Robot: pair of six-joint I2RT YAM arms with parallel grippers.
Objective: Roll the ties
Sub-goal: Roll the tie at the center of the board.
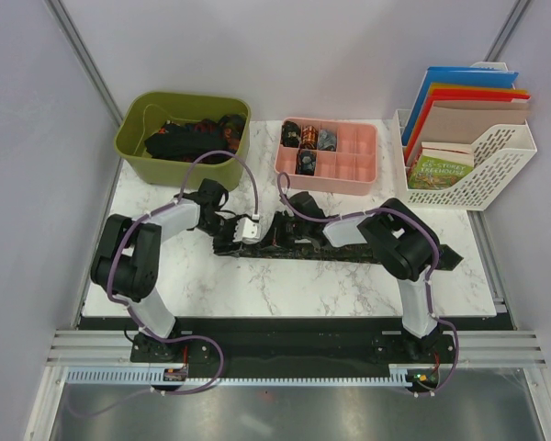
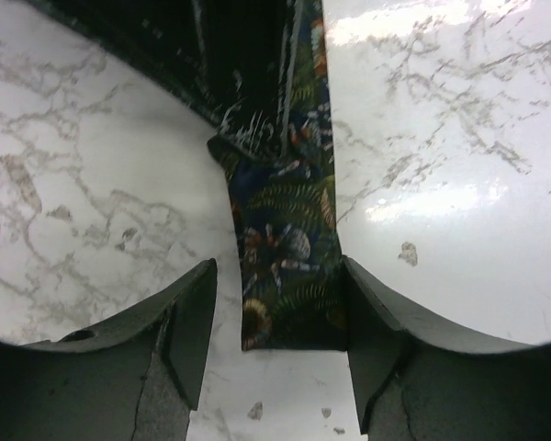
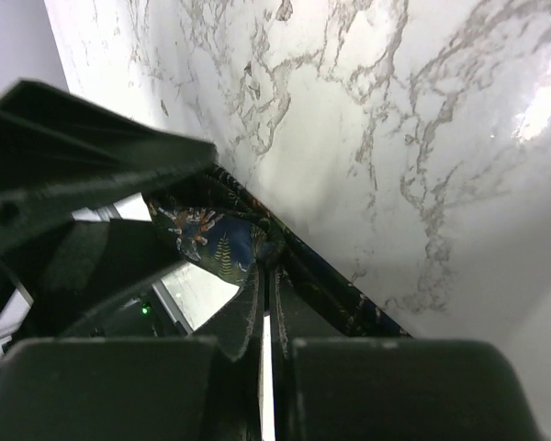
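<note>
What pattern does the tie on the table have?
Dark tie with green fern leaves; left wrist view shows best.

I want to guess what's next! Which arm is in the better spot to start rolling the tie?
Probably left. The left gripper is open astride the end of the tie, so it could close and start rolling. The right gripper is shut on the tie farther along, likely steadying it.

Bright overhead light glares white off the marble tabletop (image 2: 441,119) ahead of the left gripper (image 2: 277,276), itself dark and out of focus
</note>
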